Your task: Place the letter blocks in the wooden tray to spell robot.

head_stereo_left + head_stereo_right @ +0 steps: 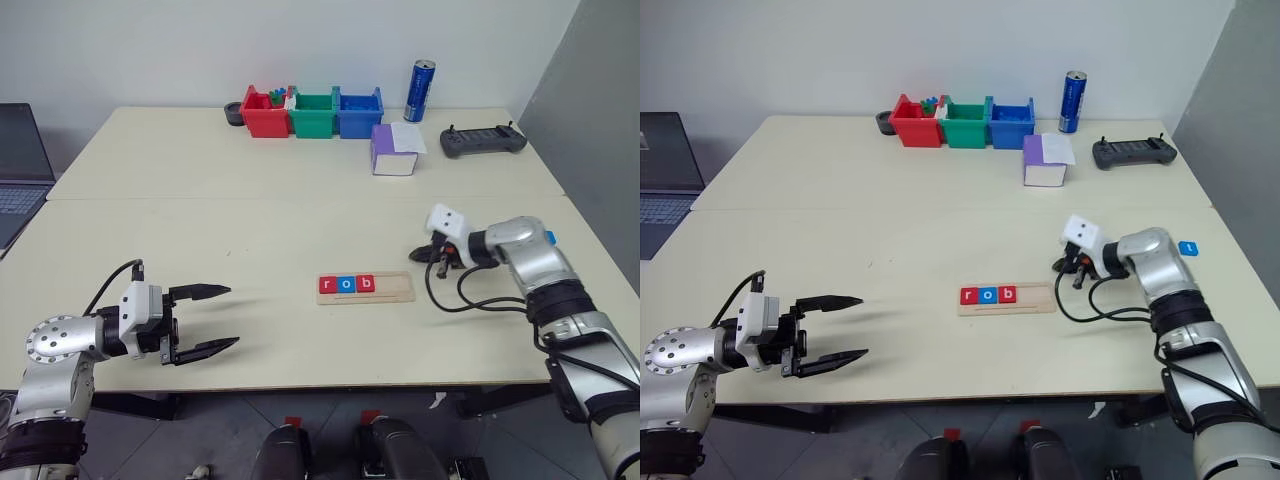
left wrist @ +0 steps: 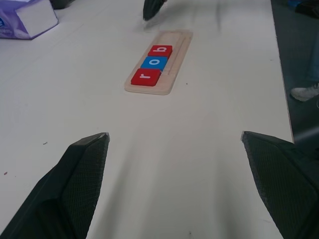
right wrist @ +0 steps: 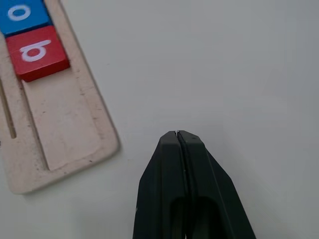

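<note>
The wooden tray (image 1: 398, 290) lies near the table's front edge, slightly right of centre. Three letter blocks fill its left part: red "r" (image 1: 327, 285), blue "o" (image 1: 346, 284) and red "b" (image 1: 365, 284); the right part is bare. Another blue letter block (image 1: 1187, 248) lies on the table to the right of my right forearm. My right gripper (image 3: 178, 134) is shut with nothing in it, hovering just past the tray's right end (image 3: 75, 149). My left gripper (image 1: 222, 318) is wide open and empty at the front left, pointing toward the tray (image 2: 177, 42).
Red (image 1: 264, 113), green (image 1: 313, 113) and blue (image 1: 358, 112) bins stand in a row at the back. A purple-and-white box (image 1: 394, 150), a blue can (image 1: 420, 90) and a black controller (image 1: 483, 141) sit at the back right. A laptop (image 1: 20, 165) is at the far left.
</note>
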`<state>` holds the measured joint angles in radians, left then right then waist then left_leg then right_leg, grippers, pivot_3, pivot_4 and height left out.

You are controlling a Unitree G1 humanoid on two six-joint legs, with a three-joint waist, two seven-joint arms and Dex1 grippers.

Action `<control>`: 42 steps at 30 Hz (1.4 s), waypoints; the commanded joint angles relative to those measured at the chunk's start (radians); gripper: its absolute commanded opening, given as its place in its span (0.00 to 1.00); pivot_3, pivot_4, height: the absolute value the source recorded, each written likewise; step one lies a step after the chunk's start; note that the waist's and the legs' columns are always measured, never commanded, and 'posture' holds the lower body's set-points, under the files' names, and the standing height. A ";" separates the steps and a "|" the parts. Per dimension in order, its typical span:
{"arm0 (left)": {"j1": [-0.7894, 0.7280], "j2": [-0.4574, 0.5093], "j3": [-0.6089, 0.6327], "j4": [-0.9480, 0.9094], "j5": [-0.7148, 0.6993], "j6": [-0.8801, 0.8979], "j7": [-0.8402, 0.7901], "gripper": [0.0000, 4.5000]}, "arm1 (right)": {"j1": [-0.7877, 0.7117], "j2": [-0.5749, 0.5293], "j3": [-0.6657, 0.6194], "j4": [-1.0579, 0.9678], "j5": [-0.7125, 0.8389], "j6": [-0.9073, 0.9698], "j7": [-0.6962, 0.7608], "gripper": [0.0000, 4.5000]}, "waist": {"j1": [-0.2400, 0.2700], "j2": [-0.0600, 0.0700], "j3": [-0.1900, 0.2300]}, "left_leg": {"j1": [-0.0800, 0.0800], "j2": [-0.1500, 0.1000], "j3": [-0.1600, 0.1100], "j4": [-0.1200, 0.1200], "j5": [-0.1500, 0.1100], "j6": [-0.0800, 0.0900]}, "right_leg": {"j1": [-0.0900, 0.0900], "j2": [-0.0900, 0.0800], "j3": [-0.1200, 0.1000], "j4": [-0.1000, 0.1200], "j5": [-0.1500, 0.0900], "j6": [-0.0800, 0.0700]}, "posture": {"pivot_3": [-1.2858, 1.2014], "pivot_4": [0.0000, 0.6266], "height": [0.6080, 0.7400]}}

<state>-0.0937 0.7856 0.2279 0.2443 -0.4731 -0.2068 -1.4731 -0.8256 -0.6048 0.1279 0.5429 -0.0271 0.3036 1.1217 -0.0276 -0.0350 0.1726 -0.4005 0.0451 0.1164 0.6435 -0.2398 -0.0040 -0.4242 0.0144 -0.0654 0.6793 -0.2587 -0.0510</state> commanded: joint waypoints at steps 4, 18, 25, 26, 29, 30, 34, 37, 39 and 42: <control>0.025 -0.003 0.012 -0.030 -0.014 -0.010 0.001 1.00 | 0.134 -0.067 -0.326 -0.214 0.145 0.260 -0.262 0.28 | 0.003 -0.001 0.000 | 0.000 0.000 0.000 0.000 0.000 0.000 | 0.000 0.000 0.000 0.000 0.000 0.000 | 0.52 0.24 1.00; -0.048 -0.010 -0.021 0.019 -0.001 -0.007 -0.017 1.00 | 0.243 -0.025 -0.454 -0.179 0.159 0.407 -0.638 0.99 | -0.005 0.001 0.000 | 0.001 0.001 0.001 -0.001 0.000 -0.001 | -0.001 0.001 0.001 0.000 0.000 0.000 | 0.52 0.24 1.00; -0.052 -0.010 -0.023 0.026 0.000 -0.008 -0.025 1.00 | 0.248 0.001 -0.452 -0.202 0.195 0.428 -0.691 0.99 | -0.003 0.001 0.000 | 0.000 0.000 0.001 -0.001 0.000 -0.001 | -0.001 0.001 0.001 0.000 0.000 0.000 | 0.52 0.24 1.00; -0.053 -0.010 -0.023 0.027 0.000 -0.008 -0.026 1.00 | 0.247 0.006 -0.452 -0.210 0.204 0.433 -0.695 0.99 | -0.004 0.001 0.000 | 0.000 0.000 0.001 -0.001 0.000 -0.001 | -0.001 0.001 0.001 0.000 0.000 0.000 | 0.52 0.24 1.00; -0.049 -0.012 -0.023 0.022 0.000 -0.007 -0.025 1.00 | 0.246 0.025 -0.425 -0.228 0.205 0.436 -0.696 0.99 | -0.005 0.001 0.000 | 0.000 0.000 0.001 -0.001 0.000 -0.001 | -0.001 0.001 0.001 0.000 0.000 0.000 | 0.52 0.24 1.00; -0.047 -0.012 -0.023 0.020 -0.001 -0.007 -0.025 1.00 | 0.246 0.031 -0.412 -0.234 0.206 0.437 -0.690 0.99 | -0.004 0.001 0.000 | 0.000 0.000 0.001 -0.001 0.000 -0.001 | -0.001 0.001 0.001 0.000 0.000 0.000 | 0.52 0.24 1.00; -0.044 -0.010 -0.021 0.020 -0.002 -0.007 -0.025 1.00 | 0.243 0.047 -0.387 -0.241 0.204 0.430 -0.698 0.99 | -0.004 0.001 0.000 | 0.000 0.000 0.001 -0.001 0.000 -0.001 | -0.001 0.001 0.001 0.000 0.000 0.000 | 0.52 0.24 1.00; -0.039 -0.008 -0.019 0.016 -0.002 -0.006 -0.025 1.00 | 0.236 0.047 -0.374 -0.209 0.187 0.405 -0.719 0.99 | -0.003 0.001 0.000 | 0.000 0.000 0.001 -0.001 0.000 -0.001 | -0.001 0.001 0.001 0.000 0.000 0.000 | 0.52 0.24 1.00; -0.040 -0.007 -0.019 0.018 -0.001 -0.006 -0.025 1.00 | 0.225 0.051 -0.367 -0.196 0.190 0.399 -0.722 0.99 | -0.003 0.001 0.000 | 0.000 0.000 0.001 -0.001 0.000 -0.001 | -0.001 0.001 0.001 0.000 0.000 0.000 | 0.52 0.24 1.00; -0.039 -0.007 -0.020 0.013 -0.002 -0.004 -0.025 1.00 | 0.208 0.055 -0.361 -0.175 0.189 0.389 -0.737 0.99 | -0.004 0.001 0.000 | 0.000 0.000 0.001 -0.001 0.000 -0.001 | -0.001 0.001 0.001 0.000 0.000 0.000 | 0.52 0.24 1.00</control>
<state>-0.1333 0.7700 0.2010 0.2813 -0.4688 -0.2064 -1.4955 -0.5862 -0.5455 -0.2282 0.3765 0.1659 0.7157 0.3981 -0.0314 -0.0342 0.1731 -0.4003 0.0454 0.1174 0.6422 -0.2400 -0.0052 -0.4251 0.0154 -0.0642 0.6792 -0.2588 -0.0508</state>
